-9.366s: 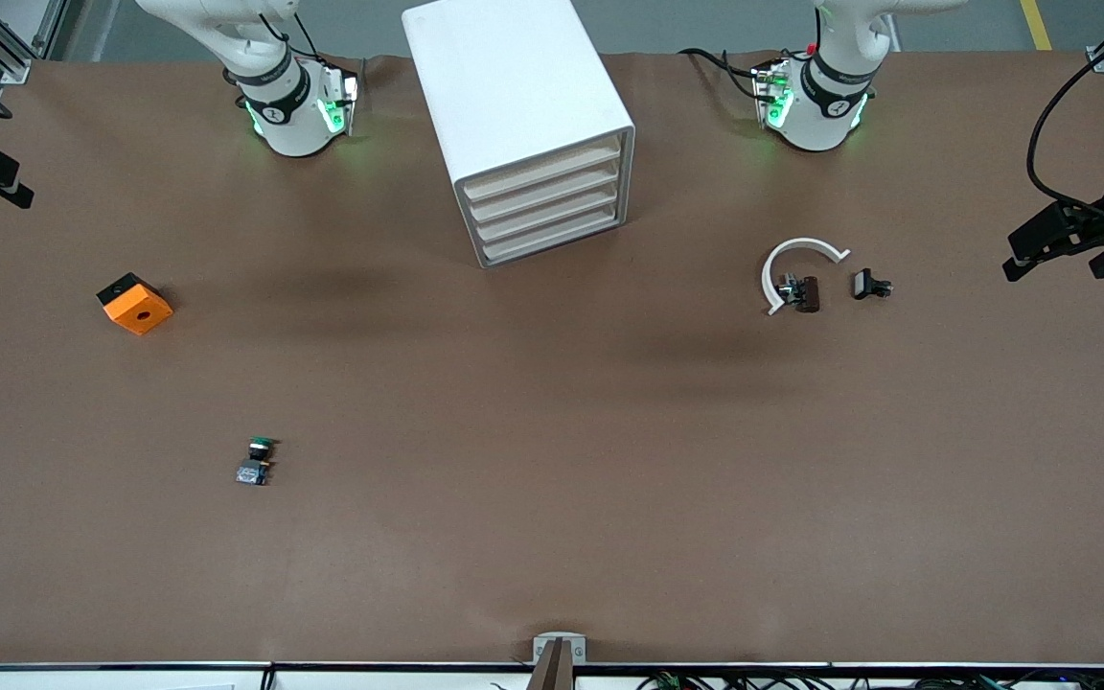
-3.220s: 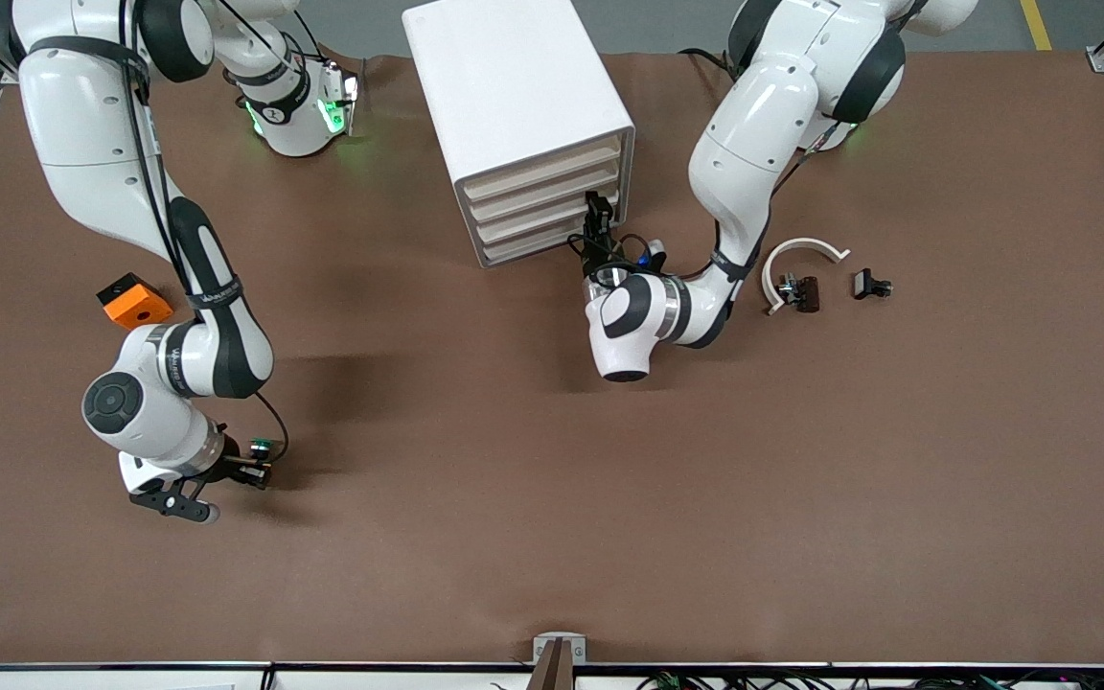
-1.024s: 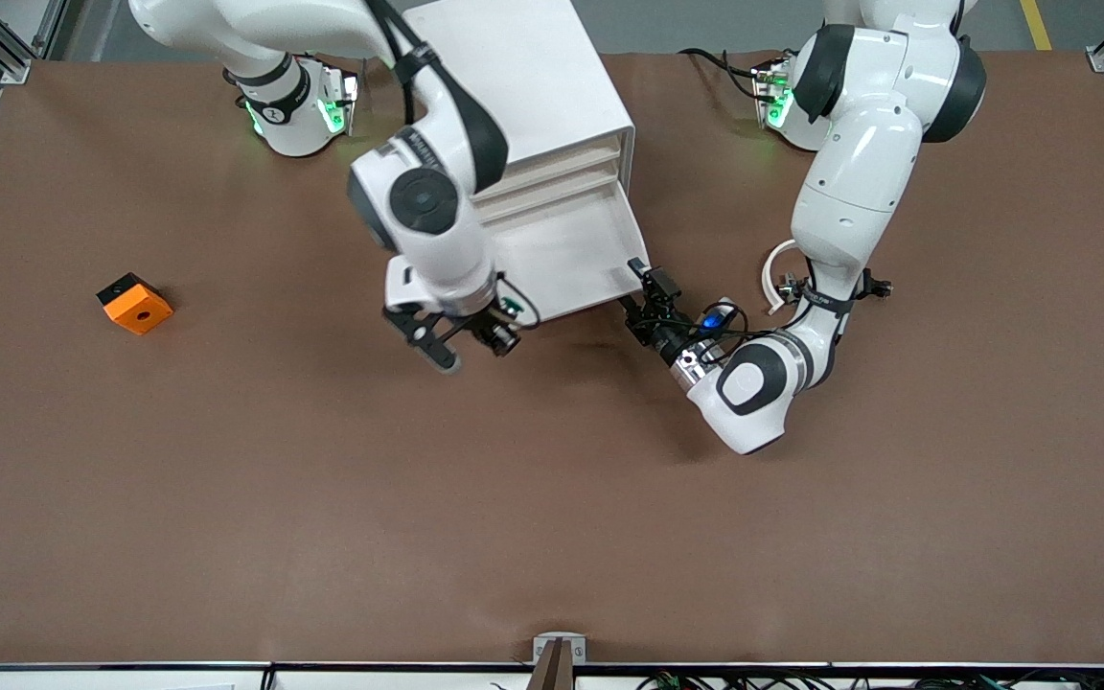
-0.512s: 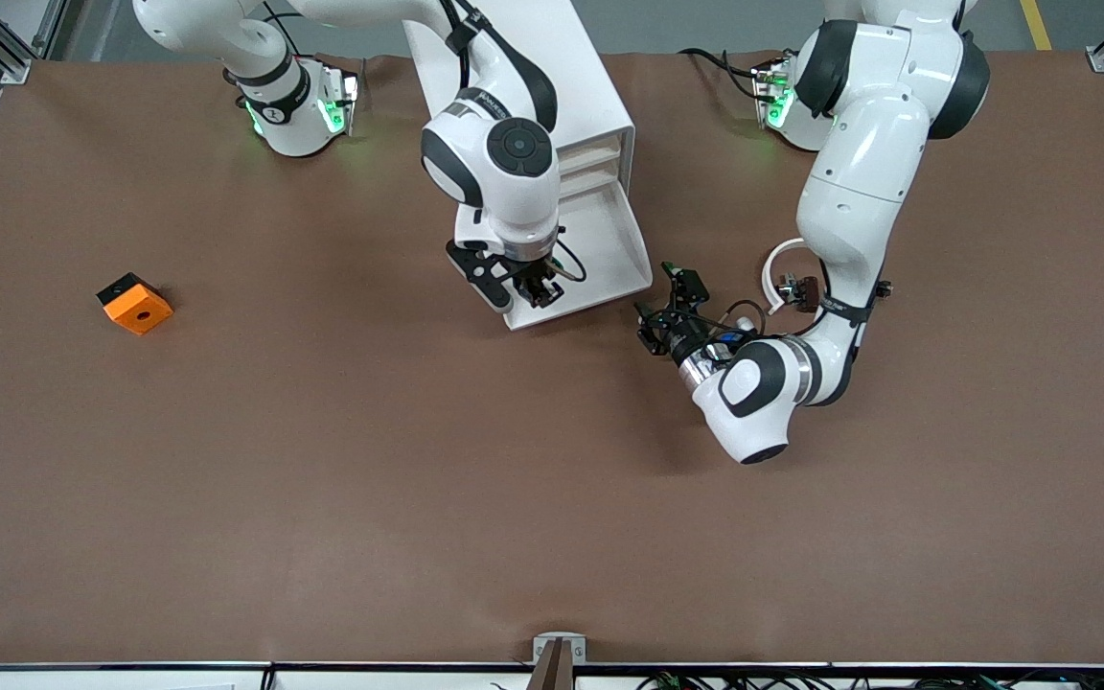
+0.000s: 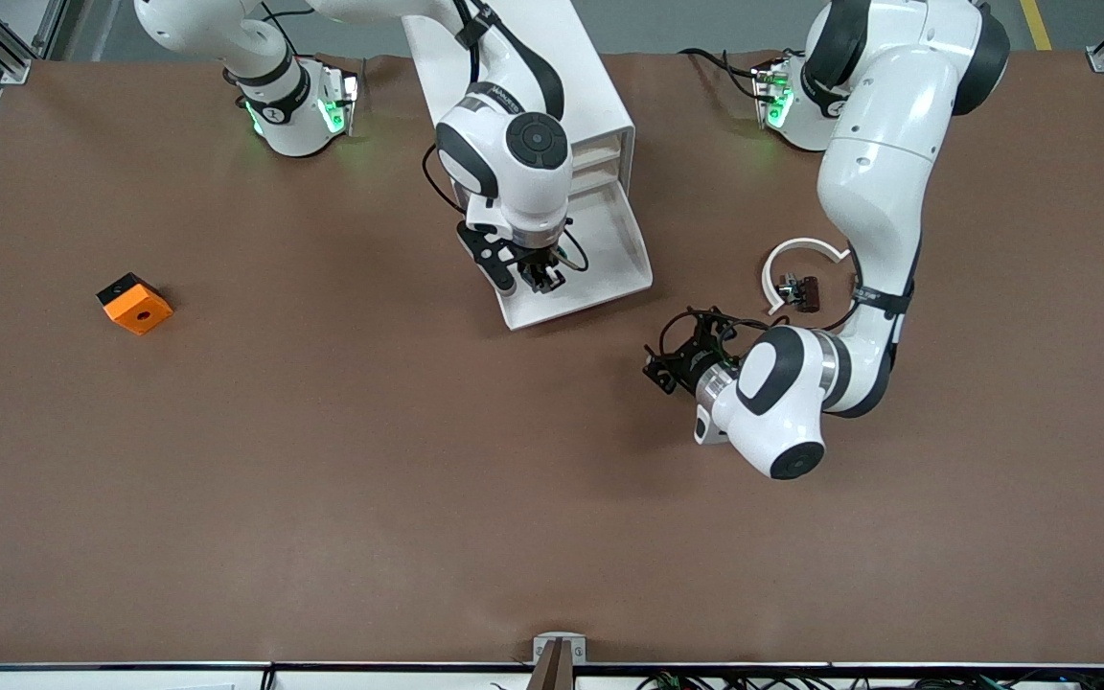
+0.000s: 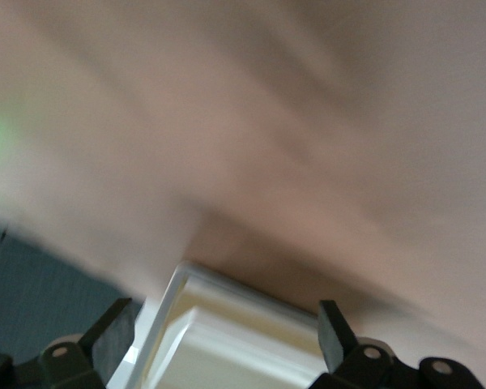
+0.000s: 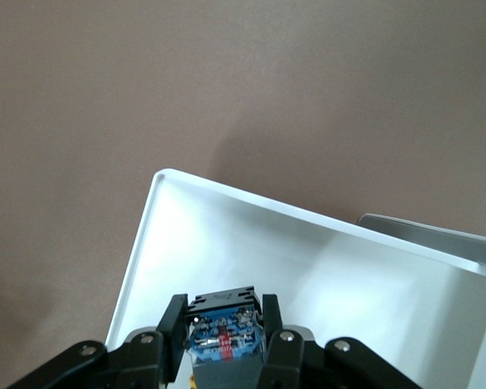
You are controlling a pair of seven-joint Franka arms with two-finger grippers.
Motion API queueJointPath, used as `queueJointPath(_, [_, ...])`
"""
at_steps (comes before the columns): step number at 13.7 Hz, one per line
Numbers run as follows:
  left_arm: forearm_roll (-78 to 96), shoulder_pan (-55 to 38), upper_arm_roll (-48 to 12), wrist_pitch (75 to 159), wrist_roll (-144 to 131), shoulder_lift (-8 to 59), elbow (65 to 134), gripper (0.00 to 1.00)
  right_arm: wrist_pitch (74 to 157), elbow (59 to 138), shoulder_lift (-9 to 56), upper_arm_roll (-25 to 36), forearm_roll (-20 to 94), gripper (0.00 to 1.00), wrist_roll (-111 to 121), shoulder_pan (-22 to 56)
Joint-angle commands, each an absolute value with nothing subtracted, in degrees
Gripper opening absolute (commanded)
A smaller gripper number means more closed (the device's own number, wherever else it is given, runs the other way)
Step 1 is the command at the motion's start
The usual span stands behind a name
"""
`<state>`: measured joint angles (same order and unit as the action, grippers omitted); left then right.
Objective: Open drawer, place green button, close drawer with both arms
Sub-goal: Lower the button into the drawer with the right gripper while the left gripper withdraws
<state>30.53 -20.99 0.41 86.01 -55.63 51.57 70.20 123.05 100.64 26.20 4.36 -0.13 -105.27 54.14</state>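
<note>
Over the pulled-out drawer (image 5: 600, 251), the right gripper's (image 5: 535, 276) fingers (image 7: 273, 344) stay clamped on the button (image 7: 224, 332), its grey-blue body showing between them above the tray's white floor. A second ago that gripper was already over the drawer; it is still inside the rim, so the part looks ready to be lowered and let go.

The left gripper (image 5: 681, 356), which was open beside the drawer's front corner a second ago, has backed off toward the front camera; its fingers (image 6: 334, 334) stand apart over bare table (image 5: 418, 498). With the drawer open, closing it remains.

The white cabinet (image 5: 514, 86) stands between the arms' bases. An orange block (image 5: 134, 303) lies well apart toward the right arm's end; a white arc with a small black part (image 5: 799, 278) sits near the left arm's forearm. Nothing blocks the drop, though the left arm's elbow hangs close to the arc.
</note>
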Motion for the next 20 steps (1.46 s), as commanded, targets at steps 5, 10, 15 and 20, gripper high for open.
queueJointPath(5, [19.1,-22.8,0.0,103.1,-48.3,48.6,71.3,1.0,124.4,101.9,25.7,5.0,-1.3,0.0,-107.5,55.8])
queueJointPath(10, [14.4,-24.7,0.1,112.7,-48.3,48.6,71.5,1.0,125.4,101.9,26.6,5.0,-2.8,0.0,-107.5,55.8])
queueJointPath(15, [10.1,-28.4,0.1,118.4,-48.4,48.2,72.8,1.0,125.1,101.6,26.5,5.0,-2.8,0.99,-107.6,56.0])
queueJointPath(20, [10.1,-29.4,0.0,118.6,-48.9,44.8,75.9,1.0,124.4,100.1,26.2,5.1,-2.8,1.0,-104.6,55.4])
